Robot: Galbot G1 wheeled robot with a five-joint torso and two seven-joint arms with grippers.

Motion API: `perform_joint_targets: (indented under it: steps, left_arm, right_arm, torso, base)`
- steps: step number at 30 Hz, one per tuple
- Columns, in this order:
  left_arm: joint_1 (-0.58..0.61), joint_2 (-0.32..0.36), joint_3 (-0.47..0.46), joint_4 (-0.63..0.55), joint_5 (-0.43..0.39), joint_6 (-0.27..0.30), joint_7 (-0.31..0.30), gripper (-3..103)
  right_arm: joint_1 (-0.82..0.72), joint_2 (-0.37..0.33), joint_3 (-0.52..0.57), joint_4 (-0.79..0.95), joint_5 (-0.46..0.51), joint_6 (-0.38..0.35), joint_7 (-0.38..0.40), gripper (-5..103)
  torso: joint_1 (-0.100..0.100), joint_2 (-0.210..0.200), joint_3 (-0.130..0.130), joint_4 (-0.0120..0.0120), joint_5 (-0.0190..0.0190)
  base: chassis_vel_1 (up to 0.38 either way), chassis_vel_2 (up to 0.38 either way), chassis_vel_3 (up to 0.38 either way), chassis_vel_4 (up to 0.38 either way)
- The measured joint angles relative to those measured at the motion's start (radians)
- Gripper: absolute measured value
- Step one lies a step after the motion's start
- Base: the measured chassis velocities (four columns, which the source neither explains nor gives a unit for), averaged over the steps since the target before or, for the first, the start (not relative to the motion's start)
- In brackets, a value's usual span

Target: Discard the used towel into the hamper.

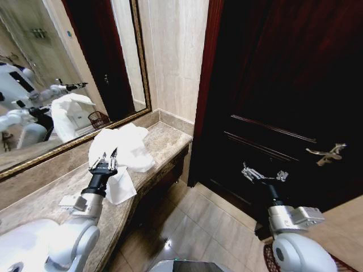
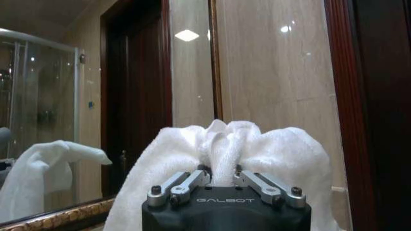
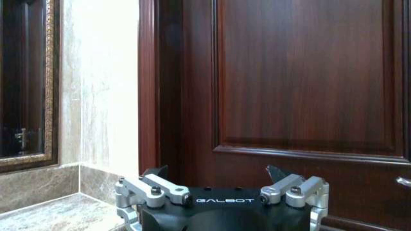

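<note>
Marble counter (image 1: 164,144) under the mirror carries the white towel (image 1: 127,148), already pinched in the left gripper (image 1: 103,165) jaws, while the right gripper (image 1: 262,174), jaws spread, hangs well apart by the dark door.

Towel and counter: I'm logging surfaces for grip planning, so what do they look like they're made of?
The towel looks like white terry cloth: soft, fluffy, bunched folds in the left gripper. The counter looks like polished brown stone, probably marble, mottled and glossy.
</note>
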Motion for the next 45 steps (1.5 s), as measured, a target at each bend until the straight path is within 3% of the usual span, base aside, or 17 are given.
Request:
perform_joint_targets:
  steps: [19,45]
  left_arm:
    - [0.0,-0.007,0.0,-0.01,0.004,-0.012,0.002,13]
    - [0.004,-0.008,-0.003,-0.009,0.003,-0.015,0.012,13]
  right_arm:
    - [-0.025,0.012,-0.004,-0.001,-0.003,0.017,-0.006,100]
    - [-0.053,0.021,-0.001,-0.002,-0.012,0.046,-0.011,100]
  torso:
    - [-0.001,0.0,0.0,0.0001,0.0001]
    - [0.0,0.0,0.0,0.0,0.0005]
  base:
    - [0.084,-0.109,-0.111,0.08]
    - [-0.124,-0.139,-0.061,-0.061]
